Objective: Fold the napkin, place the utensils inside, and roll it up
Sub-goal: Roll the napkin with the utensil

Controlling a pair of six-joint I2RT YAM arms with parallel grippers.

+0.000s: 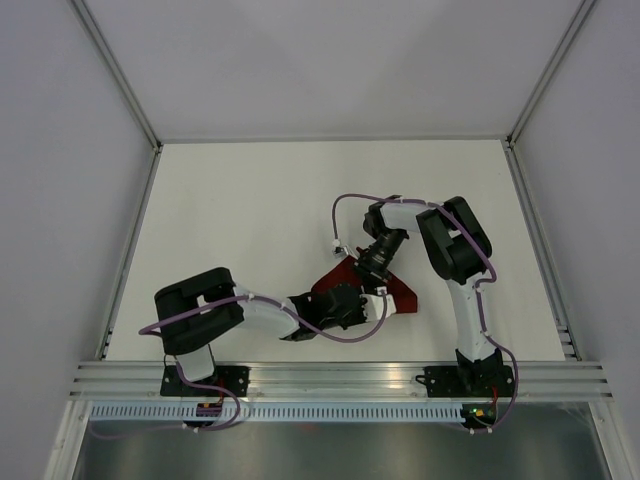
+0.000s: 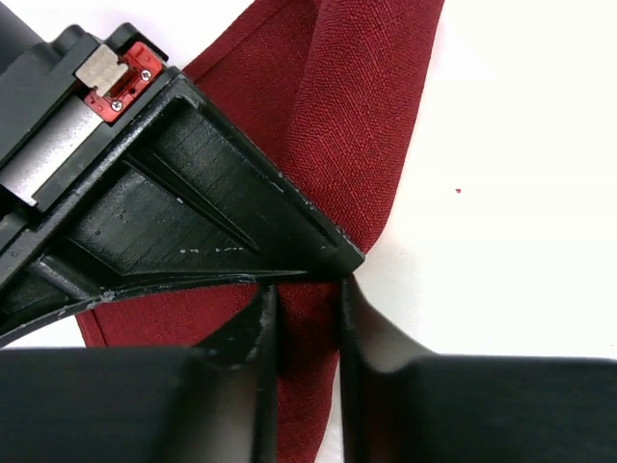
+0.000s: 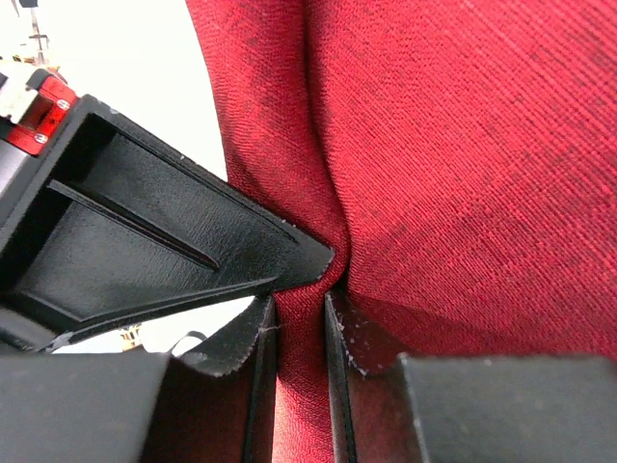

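**Left arm** (image 1: 260, 315): I see it stretched low from its base at the near left, forearm running right toward the middle of the surface (image 1: 250, 220).

**Left hand** (image 2: 307, 323): tipped down onto the cloth. Its two black fingers (image 2: 253, 338) stand close together with a raised ridge of red fabric between them, so I log it as pinching the napkin.

**Right arm** (image 1: 460, 250): rises from its base at the near right, elbow bent at the far end, forearm doubling back left and down to meet the left hand.

**Right hand** (image 3: 301, 318): also pointed down, its fingers (image 3: 342, 338) narrowed on a pleat of the same cloth, which it pinches. The tips of the two hands sit just beside each other, and each wrist view shows the ribbed black finger of the opposite hand crossing in from the left.

**Napkin** (image 1: 405, 293): dark red, plain, with a visible woven grain. It lies on the white surface near its middle, mostly hidden under both hands in the top view, with pointed corners showing to the left and right. Up close it is gathered into long soft folds, not flat. How many layers there are, I cannot tell.
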